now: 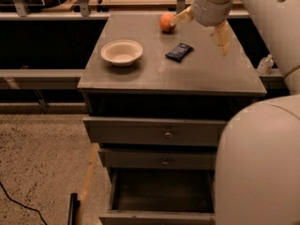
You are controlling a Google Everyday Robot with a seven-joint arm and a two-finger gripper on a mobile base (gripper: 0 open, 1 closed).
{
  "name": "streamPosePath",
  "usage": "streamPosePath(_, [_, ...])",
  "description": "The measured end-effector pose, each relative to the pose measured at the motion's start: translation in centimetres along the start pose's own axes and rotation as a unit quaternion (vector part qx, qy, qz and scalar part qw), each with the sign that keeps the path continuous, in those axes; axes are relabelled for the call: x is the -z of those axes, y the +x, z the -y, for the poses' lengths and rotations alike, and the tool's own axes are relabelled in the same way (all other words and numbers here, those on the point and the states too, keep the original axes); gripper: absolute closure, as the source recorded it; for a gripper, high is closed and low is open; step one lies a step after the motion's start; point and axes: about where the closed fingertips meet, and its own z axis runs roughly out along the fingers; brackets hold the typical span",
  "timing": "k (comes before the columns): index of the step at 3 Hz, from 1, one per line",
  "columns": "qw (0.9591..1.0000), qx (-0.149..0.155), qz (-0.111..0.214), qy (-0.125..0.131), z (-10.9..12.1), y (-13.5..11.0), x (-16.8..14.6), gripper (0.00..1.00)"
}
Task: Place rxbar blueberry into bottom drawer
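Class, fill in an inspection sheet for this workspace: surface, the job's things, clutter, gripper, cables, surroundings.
Surface: grey cabinet top, three things on it.
Job's things: rxbar blueberry lies flat on the top, not held; bottom drawer pulled open, interior dark.
Clutter: white bowl at the left; orange at the back.
Gripper: gripper open, holding nothing, above the back right of the top, one finger near the orange.
Cables: dark cable on the floor, lower left.
Surroundings: speckled floor; two upper drawers with knobs.
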Motion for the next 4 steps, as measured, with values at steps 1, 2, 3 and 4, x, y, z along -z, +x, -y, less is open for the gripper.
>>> streamPosePath(1, [0.9995,0.021,0.010,-0.019,1.4,1.6,-4.0,0.00])
streamPosePath(2, [0.9989,0.039,0.006,-0.027,2.8,3.0,-7.3,0.00])
streamPosePath(3, [0.9978,0.054,-0.007,-0.038,3.5,4.1,-9.4,0.00])
streamPosePath(4, [0.9960,0.070,-0.021,-0.051,4.0,4.8,-10.8,0.00])
